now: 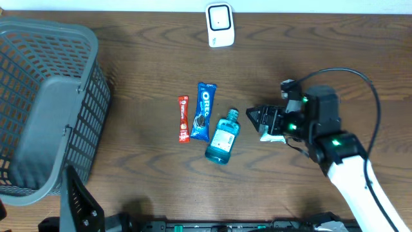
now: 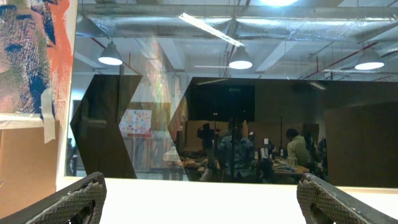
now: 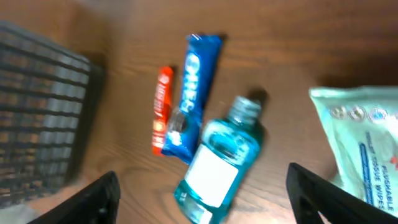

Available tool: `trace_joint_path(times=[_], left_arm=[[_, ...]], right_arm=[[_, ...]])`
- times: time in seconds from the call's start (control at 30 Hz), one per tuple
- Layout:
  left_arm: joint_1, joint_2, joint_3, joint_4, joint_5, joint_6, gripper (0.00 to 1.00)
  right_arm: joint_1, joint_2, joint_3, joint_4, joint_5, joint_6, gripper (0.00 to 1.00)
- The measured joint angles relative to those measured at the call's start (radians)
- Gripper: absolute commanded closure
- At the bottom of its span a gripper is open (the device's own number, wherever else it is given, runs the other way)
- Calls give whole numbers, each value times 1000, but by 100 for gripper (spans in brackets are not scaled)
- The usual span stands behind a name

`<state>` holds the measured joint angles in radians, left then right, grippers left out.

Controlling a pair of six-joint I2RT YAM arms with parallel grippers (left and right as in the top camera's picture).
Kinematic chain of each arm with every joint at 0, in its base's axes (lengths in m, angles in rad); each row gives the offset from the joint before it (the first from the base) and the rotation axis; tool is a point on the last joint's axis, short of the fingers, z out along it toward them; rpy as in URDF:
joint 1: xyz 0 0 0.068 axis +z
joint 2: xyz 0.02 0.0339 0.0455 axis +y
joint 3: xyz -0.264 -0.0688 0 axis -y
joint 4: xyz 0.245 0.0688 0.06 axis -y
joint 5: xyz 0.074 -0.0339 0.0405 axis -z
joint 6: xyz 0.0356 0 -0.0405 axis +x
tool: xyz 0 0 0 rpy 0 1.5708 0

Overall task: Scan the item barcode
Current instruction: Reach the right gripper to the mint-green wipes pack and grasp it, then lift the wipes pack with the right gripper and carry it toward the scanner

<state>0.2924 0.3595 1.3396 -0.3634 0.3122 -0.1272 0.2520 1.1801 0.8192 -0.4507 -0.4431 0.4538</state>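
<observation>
The right gripper [image 1: 253,116] hangs with fingers spread and empty just right of the blue bottle [image 1: 223,136], which lies on its side near the middle of the table [image 1: 148,71]. I take the bottle for the item, so the grip should close across its body, clear of the white label, leaving it free to face the scanner [image 1: 219,24] at the far edge. The left gripper [image 2: 202,190], also spread and empty, looks out on a hall with hanging lamps, while the brown wood carries a biscuit pack [image 1: 205,111], a red sachet [image 1: 183,118], a wipes packet [image 3: 357,149] and a basket [image 1: 45,103] at the left edge.
</observation>
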Motion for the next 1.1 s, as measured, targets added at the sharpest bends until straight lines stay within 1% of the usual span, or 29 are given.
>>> trace_joint_path(times=[0.07, 0.2, 0.43, 0.57, 0.7, 0.87, 0.9, 1.03, 1.07, 1.1], left_arm=[[0, 0, 0, 0, 0, 0, 2], [0, 0, 0, 0, 0, 0, 2], [0, 0, 0, 1, 1, 0, 2], [0, 0, 0, 1, 0, 0, 2], [0, 0, 0, 1, 0, 0, 2], [0, 0, 0, 1, 0, 0, 2], [0, 0, 0, 1, 0, 0, 2], [0, 0, 0, 1, 0, 0, 2], [0, 0, 0, 1, 0, 0, 2], [0, 0, 0, 1, 0, 0, 2]], right_arm=[[34, 28, 1, -19, 57, -1, 3], [126, 70, 31, -112, 232, -14, 1], [269, 221, 153, -206, 589, -14, 3], [326, 360, 213, -250, 794, -15, 2], [343, 481, 216, -271, 930, -17, 4], [356, 603, 216, -282, 1053, -18, 5], [357, 624, 216, -282, 1074, -18, 6], [359, 679, 216, -270, 1134, -21, 17], [359, 681, 216, -263, 1142, -21, 23], [359, 684, 216, -256, 1151, -26, 32]])
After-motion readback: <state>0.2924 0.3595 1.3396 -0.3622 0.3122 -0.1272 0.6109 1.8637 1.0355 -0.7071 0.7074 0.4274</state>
